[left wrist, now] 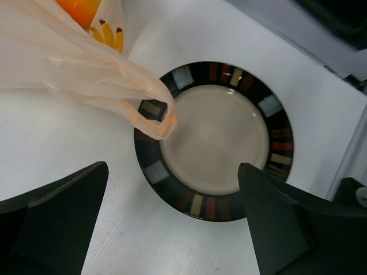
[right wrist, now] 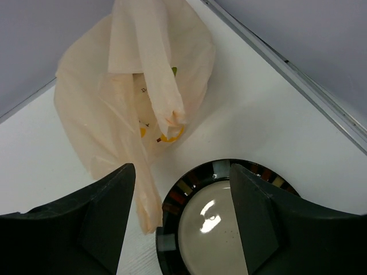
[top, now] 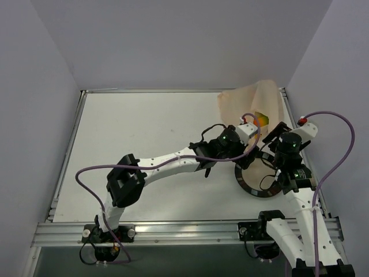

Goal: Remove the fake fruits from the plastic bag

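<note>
The pale peach plastic bag (top: 248,103) lies crumpled at the back right of the table. An orange-green fake fruit (top: 262,119) shows at its mouth. In the left wrist view an orange fruit (left wrist: 80,8) and a yellow piece (left wrist: 109,34) show at the bag (left wrist: 63,63), whose twisted handle rests on the plate rim. My left gripper (left wrist: 173,169) hangs open over the plate's near rim, holding nothing. My right gripper (right wrist: 182,167) is open above the plate, facing the bag (right wrist: 103,114). A bag strip hangs beside its left finger, unclamped. A yellow fruit (right wrist: 171,136) shows through the film.
A round plate with a black rim of coloured blocks (top: 245,183) (left wrist: 275,114) (right wrist: 189,186) sits near the table's right side, its cream centre bare. The table's raised metal edge (right wrist: 298,80) and the grey wall run just right of the bag.
</note>
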Robot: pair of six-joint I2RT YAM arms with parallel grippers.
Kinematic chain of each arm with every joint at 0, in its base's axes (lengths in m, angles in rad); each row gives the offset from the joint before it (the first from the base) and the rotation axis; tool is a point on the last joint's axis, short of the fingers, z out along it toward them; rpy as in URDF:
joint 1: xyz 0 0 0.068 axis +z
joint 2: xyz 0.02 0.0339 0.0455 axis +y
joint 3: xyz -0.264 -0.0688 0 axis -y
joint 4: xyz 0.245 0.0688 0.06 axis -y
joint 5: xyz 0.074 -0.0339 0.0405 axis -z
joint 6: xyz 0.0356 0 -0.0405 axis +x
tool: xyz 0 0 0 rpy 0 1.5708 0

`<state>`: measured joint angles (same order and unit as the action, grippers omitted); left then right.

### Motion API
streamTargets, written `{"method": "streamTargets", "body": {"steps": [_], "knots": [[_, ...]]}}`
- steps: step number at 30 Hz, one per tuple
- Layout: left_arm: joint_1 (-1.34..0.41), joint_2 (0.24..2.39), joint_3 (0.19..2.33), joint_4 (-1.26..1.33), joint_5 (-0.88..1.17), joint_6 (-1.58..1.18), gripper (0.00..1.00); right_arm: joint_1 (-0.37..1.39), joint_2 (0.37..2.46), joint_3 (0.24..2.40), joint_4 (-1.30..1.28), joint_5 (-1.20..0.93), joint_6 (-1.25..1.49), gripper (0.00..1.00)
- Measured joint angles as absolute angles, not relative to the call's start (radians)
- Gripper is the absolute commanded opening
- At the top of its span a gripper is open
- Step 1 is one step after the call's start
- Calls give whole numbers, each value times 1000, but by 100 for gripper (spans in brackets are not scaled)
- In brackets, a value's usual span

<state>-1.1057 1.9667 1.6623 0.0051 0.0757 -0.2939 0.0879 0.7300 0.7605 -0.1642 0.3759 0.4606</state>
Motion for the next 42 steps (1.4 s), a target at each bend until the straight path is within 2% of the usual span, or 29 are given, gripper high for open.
{"method": "streamTargets", "body": {"steps": [5,10,14,16,22,24,26,27,28,30,32,33,34,35,42], "knots": [[-1095,2111,1772,-50,56,-245,95,-9,798,763,-133,303,461,65],[-1086,2214,1843,-74,52,-227,95,-166,900,770,-52,138,476,66],[-1075,2262,1895,-75,55,-220,100,-251,993,770,29,-17,487,70],[-1063,2277,1921,-74,56,-221,91,-261,1042,770,65,-81,487,72],[-1002,2282,1959,-43,60,-237,81,-261,1168,772,158,-192,495,76],[-984,2283,1968,-33,60,-241,67,-261,1208,773,192,-200,498,75],[-967,2294,1989,-23,61,-245,51,-261,1249,773,224,-200,501,67],[-960,2304,2004,-17,64,-248,36,-261,1270,774,239,-199,503,63],[-953,2314,2019,-14,68,-252,30,-261,1289,774,251,-199,503,48],[-938,2332,2037,-6,80,-250,18,-261,1322,775,275,-191,500,44],[-926,2342,2039,-2,94,-259,9,-261,1350,786,282,-181,495,23],[-920,2344,2037,-2,100,-263,3,-261,1363,795,287,-178,490,17],[-914,2344,2031,1,104,-268,2,-261,1376,807,292,-174,492,7],[-910,2344,2029,2,105,-269,2,-260,1388,818,298,-171,492,2],[-897,2296,1948,48,112,-283,2,-200,1396,877,314,-110,480,0]]}}
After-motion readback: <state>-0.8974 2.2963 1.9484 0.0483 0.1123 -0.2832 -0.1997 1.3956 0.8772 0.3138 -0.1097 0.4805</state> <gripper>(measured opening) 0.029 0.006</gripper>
